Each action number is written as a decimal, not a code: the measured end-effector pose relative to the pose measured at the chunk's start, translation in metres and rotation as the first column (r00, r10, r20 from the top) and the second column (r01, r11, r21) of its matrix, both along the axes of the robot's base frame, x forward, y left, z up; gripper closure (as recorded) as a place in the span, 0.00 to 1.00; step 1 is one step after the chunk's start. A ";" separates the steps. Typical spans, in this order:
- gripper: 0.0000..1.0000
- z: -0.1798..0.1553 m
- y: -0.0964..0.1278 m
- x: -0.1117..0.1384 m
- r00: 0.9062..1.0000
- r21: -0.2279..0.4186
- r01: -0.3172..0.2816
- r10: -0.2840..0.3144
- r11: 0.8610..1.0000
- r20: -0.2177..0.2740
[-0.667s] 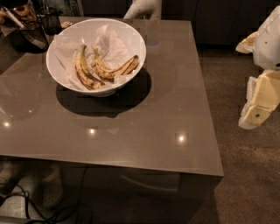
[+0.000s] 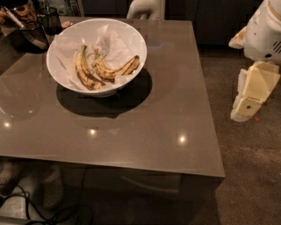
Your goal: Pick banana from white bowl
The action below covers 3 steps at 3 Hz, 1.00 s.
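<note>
The white bowl (image 2: 70, 83) stands at the back left of the brown table, lined with crumpled white paper. The banana (image 2: 115, 70), a V-shaped joined pair, lies in the middle of the bowl, pointing right. A separate long spotted banana (image 2: 82, 70) lies to its left. My gripper (image 2: 243, 110) hangs off the table's right side, above the floor, far from the bowl and holding nothing that I can see.
Dark containers (image 2: 30, 33) and a black cup (image 2: 52, 19) stand at the table's back left corner, close to the bowl. A white object (image 2: 147, 9) stands behind the far edge. The glossy table (image 2: 167, 110) stretches in front of and right of the bowl.
The arm at the right has shifted slightly. The bowl and the bananas have not moved.
</note>
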<state>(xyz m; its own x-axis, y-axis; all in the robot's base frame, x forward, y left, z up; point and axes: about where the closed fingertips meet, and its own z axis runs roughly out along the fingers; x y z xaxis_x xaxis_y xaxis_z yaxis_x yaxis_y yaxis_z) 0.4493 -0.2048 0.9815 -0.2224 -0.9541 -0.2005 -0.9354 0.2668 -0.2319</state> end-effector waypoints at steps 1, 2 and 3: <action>0.00 0.000 0.014 0.029 0.999 -0.026 0.005 -0.006 1.000 -0.049; 0.00 -0.005 0.043 0.072 0.997 -0.042 -0.031 0.027 0.999 -0.075; 0.00 -0.002 0.055 0.083 0.998 -0.027 -0.044 0.043 0.999 -0.042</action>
<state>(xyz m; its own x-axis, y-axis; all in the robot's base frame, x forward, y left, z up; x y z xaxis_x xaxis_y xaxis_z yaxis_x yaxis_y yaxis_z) 0.5319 -0.1501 0.9791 -0.1884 -0.9682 -0.1647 -0.9549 0.2198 -0.1997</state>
